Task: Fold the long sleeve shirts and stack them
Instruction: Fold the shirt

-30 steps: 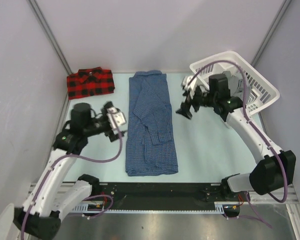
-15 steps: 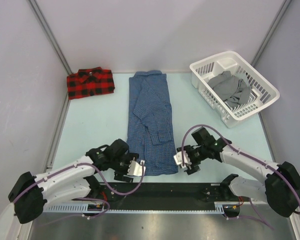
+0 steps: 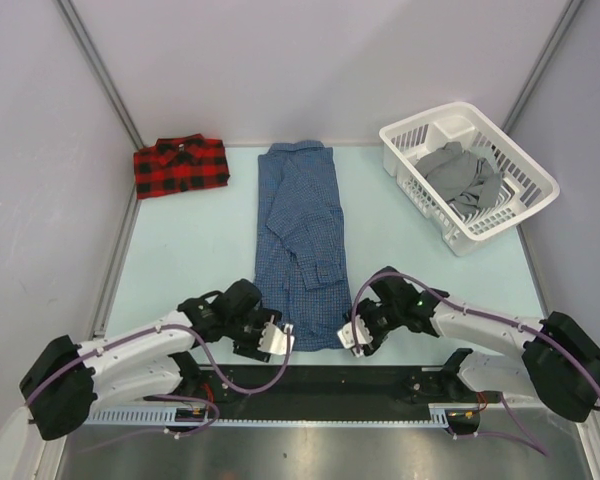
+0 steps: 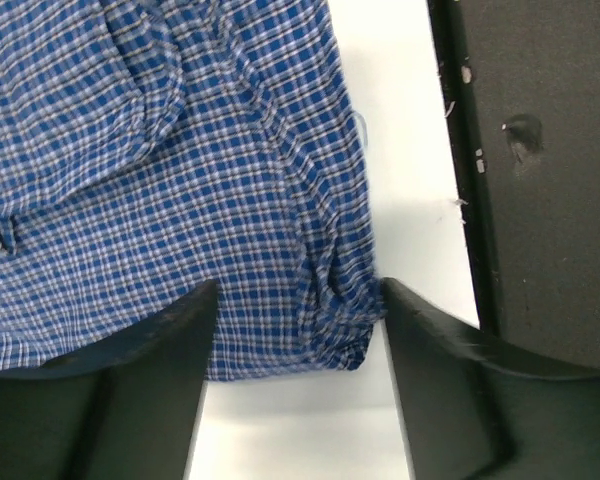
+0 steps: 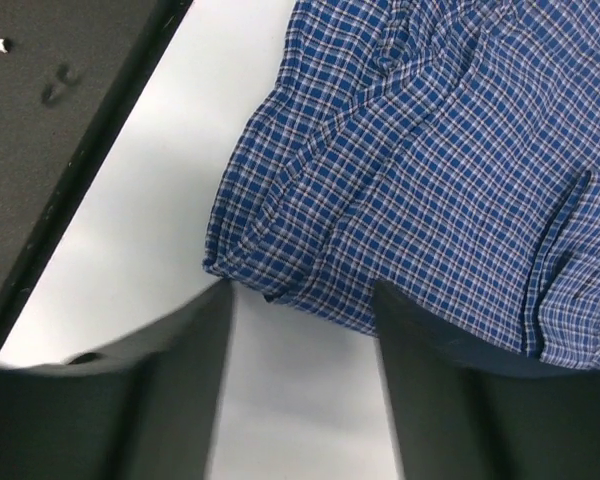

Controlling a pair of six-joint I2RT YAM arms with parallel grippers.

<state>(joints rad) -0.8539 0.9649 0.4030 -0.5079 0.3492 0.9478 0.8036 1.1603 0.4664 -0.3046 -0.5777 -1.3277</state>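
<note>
The dark blue fine-check shirt (image 3: 302, 240) lies as a long narrow strip down the middle of the table, collar at the far end. My left gripper (image 3: 277, 338) is open at its near left corner; in the left wrist view (image 4: 295, 330) that hem corner (image 4: 330, 330) lies between the fingers. My right gripper (image 3: 358, 335) is open at the near right corner; in the right wrist view (image 5: 300, 325) the hem (image 5: 280, 270) sits at the fingertips. The red-and-black plaid flannel (image 3: 181, 165) lies folded at the far left.
A white basket (image 3: 520, 165) with grey clothes (image 3: 464, 182) stands at the far right. The black rail (image 3: 310, 380) runs along the near table edge, close behind both grippers. Grey walls enclose the table on three sides.
Both arms swung down from mid-table to the shirt's near hem a second ago. In the last half second both grippers closed in on the hem corners. The shirts have not moved.
</note>
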